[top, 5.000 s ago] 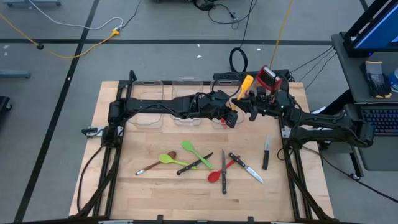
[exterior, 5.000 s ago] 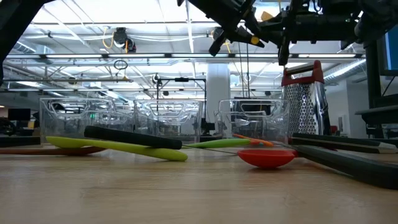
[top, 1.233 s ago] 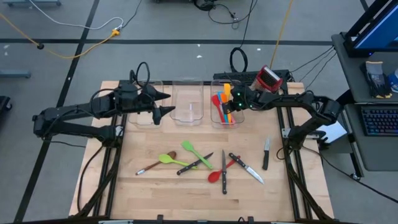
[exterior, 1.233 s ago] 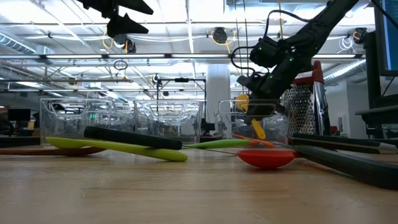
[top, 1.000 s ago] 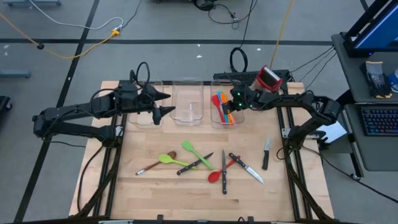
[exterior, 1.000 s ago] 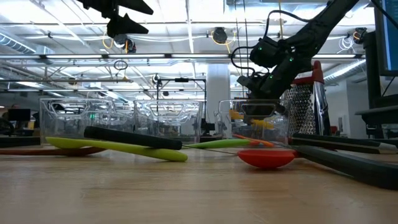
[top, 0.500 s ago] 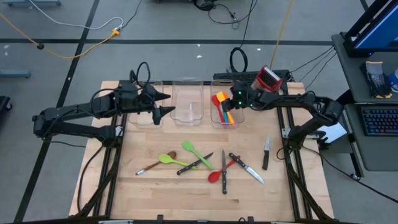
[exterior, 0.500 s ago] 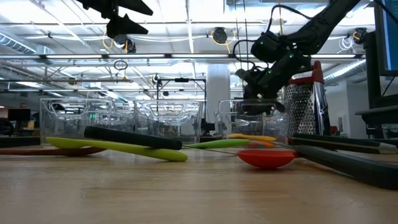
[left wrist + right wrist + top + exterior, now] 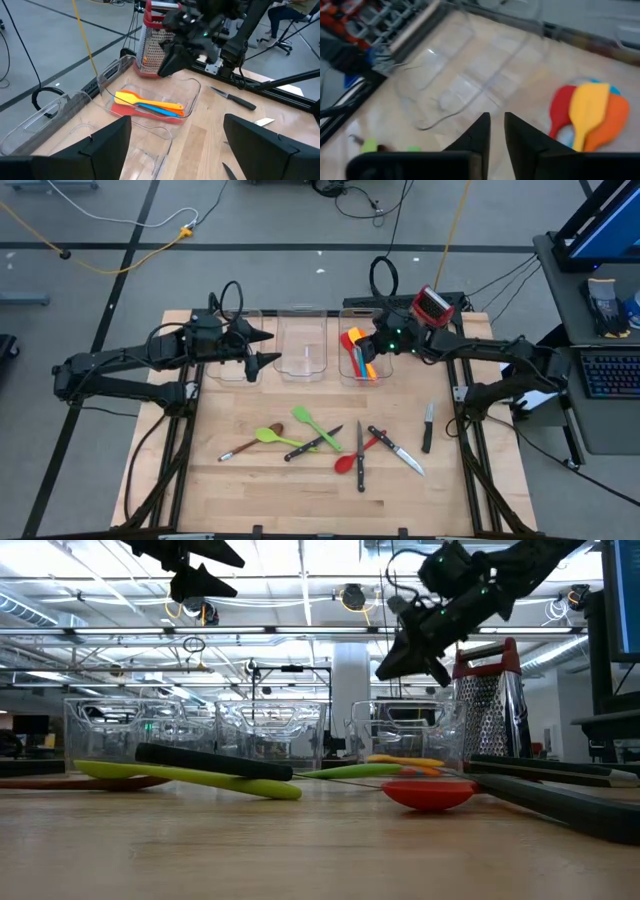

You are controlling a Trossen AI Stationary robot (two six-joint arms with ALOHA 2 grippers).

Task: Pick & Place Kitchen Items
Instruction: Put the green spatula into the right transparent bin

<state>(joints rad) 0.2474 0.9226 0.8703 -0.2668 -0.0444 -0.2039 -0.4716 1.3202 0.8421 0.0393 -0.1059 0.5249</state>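
Four bright utensils (image 9: pixel 360 356) are lying in the right-hand bin (image 9: pixel 378 372) (nearest the grater (image 9: pixel 433 304)); right hand (image 9: pixel 378 343), nearly closed and empty, is hovering above it, left hand (image 9: pixel 262 346) is waiting wide open nearby, and eight more utensils (image 9: pixel 330 442) are waiting on the surface (image 9: pixel 300 495) in front of that bin

Yellow spatula (image 9: pixel 363 346) now in right bin (image 9: pixel 379 370); right hand (image 9: pixel 381 343) risen, empty.

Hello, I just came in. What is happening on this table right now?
Two robot arms are sorting kitchen utensils into clear bins. The right gripper, jaws nearly shut and empty, hangs above the right bin, where the yellow spatula lies with orange, blue and red utensils. The left gripper waits with open jaws over the left bin. Green spoons, a red spoon and knives lie on the table.
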